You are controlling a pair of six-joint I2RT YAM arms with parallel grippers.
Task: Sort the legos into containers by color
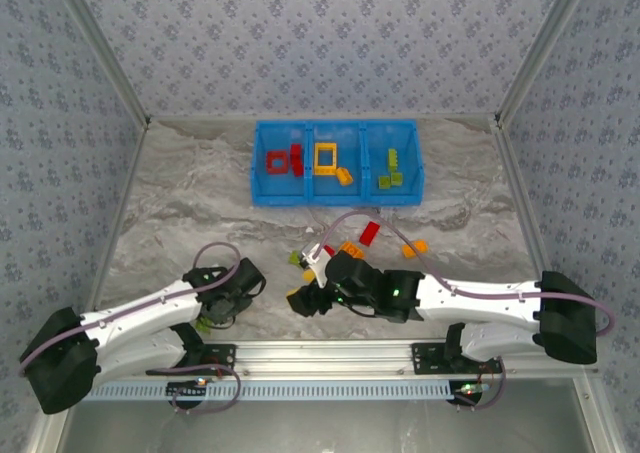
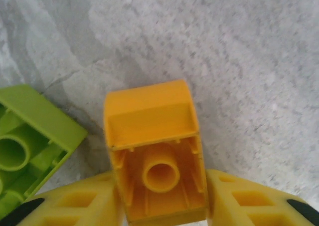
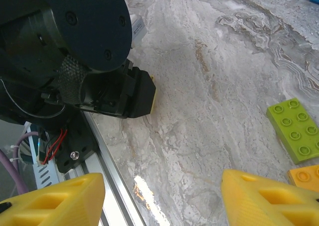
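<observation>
My left gripper (image 2: 160, 203) is shut on an orange-yellow brick (image 2: 152, 136), whose hollow underside faces the wrist camera. A lime green brick (image 2: 30, 146) lies upside down just left of it on the table. From above, the left gripper (image 1: 212, 313) is low at the near left. My right gripper (image 3: 162, 196) is open over bare table, its fingers (image 3: 55, 201) far apart and nothing between them; in the top view the right gripper (image 1: 300, 298) is near the centre front. A green brick (image 3: 295, 129) and an orange brick (image 3: 305, 177) lie to its right. The blue tray (image 1: 335, 198) holds red, yellow and green bricks in separate compartments.
Loose bricks lie mid-table: a red one (image 1: 369, 233), orange ones (image 1: 350, 247) (image 1: 415, 245) and a green one (image 1: 297, 258). The left arm's black wrist (image 3: 75, 51) looms close to the right gripper. The aluminium rail (image 1: 330, 353) runs along the near edge.
</observation>
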